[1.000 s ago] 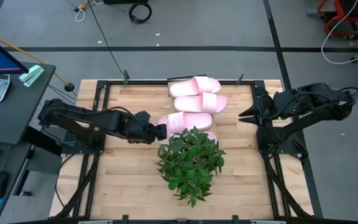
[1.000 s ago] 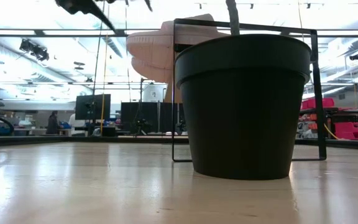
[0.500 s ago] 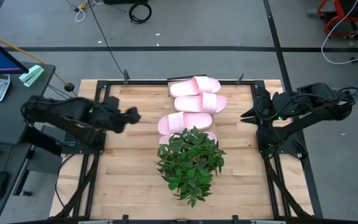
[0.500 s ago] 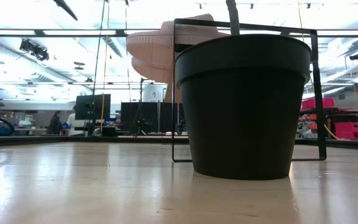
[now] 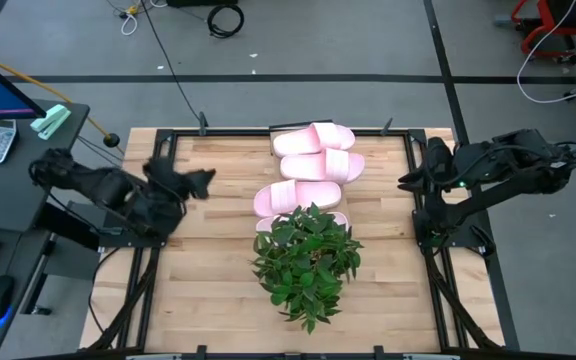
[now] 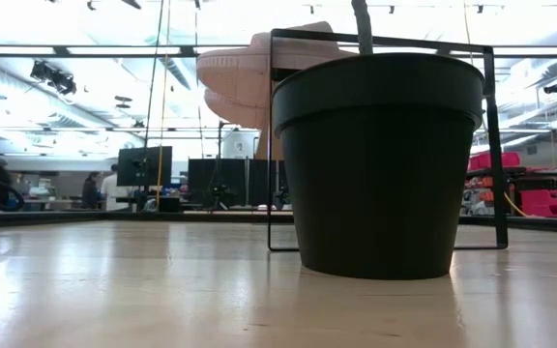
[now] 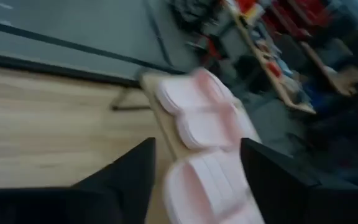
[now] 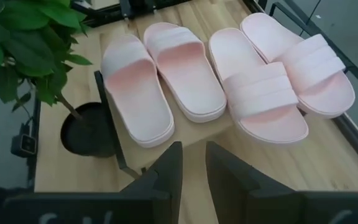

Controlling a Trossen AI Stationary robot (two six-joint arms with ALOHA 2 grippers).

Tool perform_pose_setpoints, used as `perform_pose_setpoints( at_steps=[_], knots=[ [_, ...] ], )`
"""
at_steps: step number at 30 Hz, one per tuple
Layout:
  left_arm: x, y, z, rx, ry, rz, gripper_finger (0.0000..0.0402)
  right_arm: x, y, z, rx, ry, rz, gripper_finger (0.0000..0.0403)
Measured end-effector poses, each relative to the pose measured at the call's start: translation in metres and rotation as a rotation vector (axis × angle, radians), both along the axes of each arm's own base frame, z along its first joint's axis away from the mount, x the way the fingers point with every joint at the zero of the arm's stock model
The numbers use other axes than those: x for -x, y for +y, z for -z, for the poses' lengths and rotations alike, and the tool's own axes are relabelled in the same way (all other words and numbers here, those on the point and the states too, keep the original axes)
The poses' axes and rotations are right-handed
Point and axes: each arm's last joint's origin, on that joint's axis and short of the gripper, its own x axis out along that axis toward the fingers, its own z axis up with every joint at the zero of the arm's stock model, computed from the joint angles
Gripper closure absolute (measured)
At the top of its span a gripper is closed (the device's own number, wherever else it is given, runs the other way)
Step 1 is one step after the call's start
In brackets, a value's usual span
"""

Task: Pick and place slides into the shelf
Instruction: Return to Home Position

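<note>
Several pale pink slides (image 5: 313, 137) lie side by side, soles down, on the narrow light-wood shelf (image 8: 188, 134) at the table's far middle. In the right wrist view they show as a row (image 8: 260, 87). The nearest one (image 5: 340, 218) is half hidden under the plant's leaves. My left gripper (image 5: 206, 178) hovers to the left of the slides, open and empty, looking toward them (image 7: 197, 112). My right gripper (image 5: 405, 182) hangs to their right, above the table, with a narrow gap between its fingers (image 8: 193, 149) and nothing in it.
A potted green plant (image 5: 306, 255) in a black pot (image 6: 380, 164) stands just in front of the shelf's near end, at the table's middle. The shelf's thin black frame (image 6: 271, 145) rises beside the pot. Bare table top lies on both sides.
My left gripper has drawn back from the third slide toward the table's left edge, rising a little and turning at the wrist. The slide has stayed on the shelf. My right gripper has shifted slightly toward the right edge.
</note>
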Motion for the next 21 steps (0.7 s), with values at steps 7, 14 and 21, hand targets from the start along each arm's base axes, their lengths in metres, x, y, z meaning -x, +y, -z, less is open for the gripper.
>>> perform_pose_setpoints(
  at_steps=[7, 14, 21],
  knots=[
    [-0.018, -0.011, 0.059, -0.045, -0.211, 0.103, 0.0287, -0.006, 0.001, 0.0, -0.041, -0.012, 0.033, 0.0326],
    [-0.019, 0.01, 0.086, -0.34, -0.335, 0.359, 0.0392, -0.009, 0.002, 0.001, -0.089, -0.01, 0.077, 0.0326],
    [-0.021, 0.038, 0.108, -0.602, -0.366, 0.604, 0.0396, -0.009, 0.002, 0.001, -0.121, -0.019, 0.122, 0.0326]
  ],
)
